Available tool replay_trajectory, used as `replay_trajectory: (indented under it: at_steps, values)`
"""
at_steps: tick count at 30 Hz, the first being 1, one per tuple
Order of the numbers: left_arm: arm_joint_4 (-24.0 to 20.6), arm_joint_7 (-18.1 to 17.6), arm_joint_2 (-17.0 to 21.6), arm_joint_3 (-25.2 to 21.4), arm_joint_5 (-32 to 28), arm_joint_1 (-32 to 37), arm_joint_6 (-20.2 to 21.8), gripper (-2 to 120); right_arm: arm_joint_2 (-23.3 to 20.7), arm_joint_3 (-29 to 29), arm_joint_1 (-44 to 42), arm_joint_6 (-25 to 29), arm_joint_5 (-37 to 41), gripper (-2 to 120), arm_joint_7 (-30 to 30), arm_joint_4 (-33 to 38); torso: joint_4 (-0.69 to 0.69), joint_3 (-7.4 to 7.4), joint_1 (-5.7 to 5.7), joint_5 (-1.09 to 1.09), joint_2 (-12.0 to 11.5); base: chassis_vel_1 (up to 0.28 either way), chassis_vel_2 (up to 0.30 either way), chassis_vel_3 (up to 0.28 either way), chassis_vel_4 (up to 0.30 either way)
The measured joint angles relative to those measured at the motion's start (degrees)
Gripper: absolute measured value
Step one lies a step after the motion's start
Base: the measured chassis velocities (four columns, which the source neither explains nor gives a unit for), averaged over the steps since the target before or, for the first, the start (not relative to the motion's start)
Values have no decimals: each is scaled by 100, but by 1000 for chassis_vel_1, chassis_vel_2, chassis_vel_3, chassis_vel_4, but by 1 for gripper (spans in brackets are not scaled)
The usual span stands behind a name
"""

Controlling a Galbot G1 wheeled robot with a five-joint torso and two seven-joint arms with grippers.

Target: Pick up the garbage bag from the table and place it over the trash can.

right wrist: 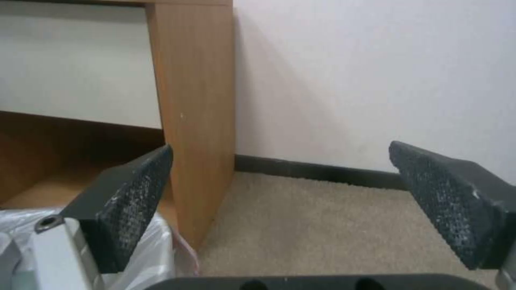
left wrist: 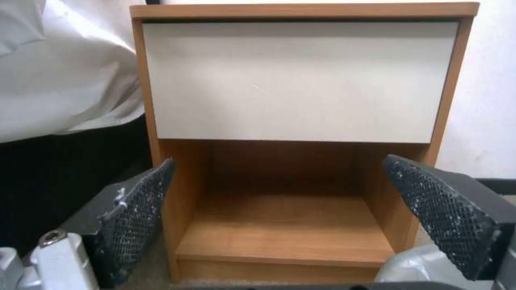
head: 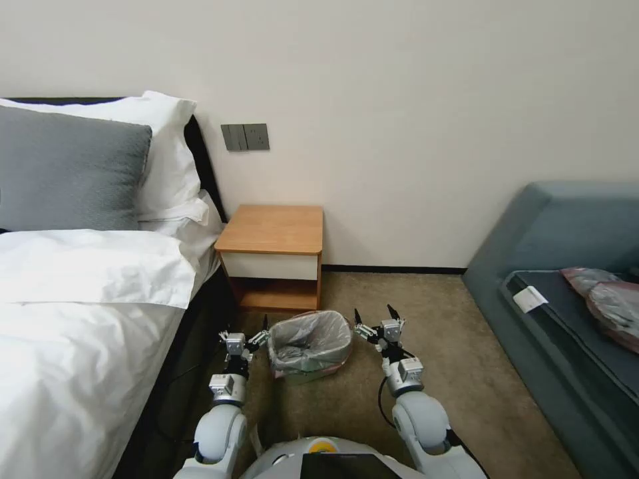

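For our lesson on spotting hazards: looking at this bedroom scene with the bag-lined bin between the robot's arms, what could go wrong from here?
1. The garbage bag looks loosely draped over the trash can; its rim might slip inside.
2. The open left end effector and open right end effector flank the bin closely, so a sideways move could tip it.
3. The nightstand stands just behind, so reaching forward risks a bump.

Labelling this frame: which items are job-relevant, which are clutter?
Job: translucent silvery-grey garbage bag lining the small pale-green trash can; orange-brown wooden nightstand table; open left hand; open right hand.

Lying about: grey pillow; silvery-grey plastic bags with pink edges on blue-grey sofa.
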Motion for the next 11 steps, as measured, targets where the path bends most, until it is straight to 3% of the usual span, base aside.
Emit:
replay_trajectory:
  at_steps: [11]
  values:
    - [-3,-1,0,2,-4,0,7,99,-2,0,0,-4,4,100,0,3,0,0,0,0,0,0,0,0,0]
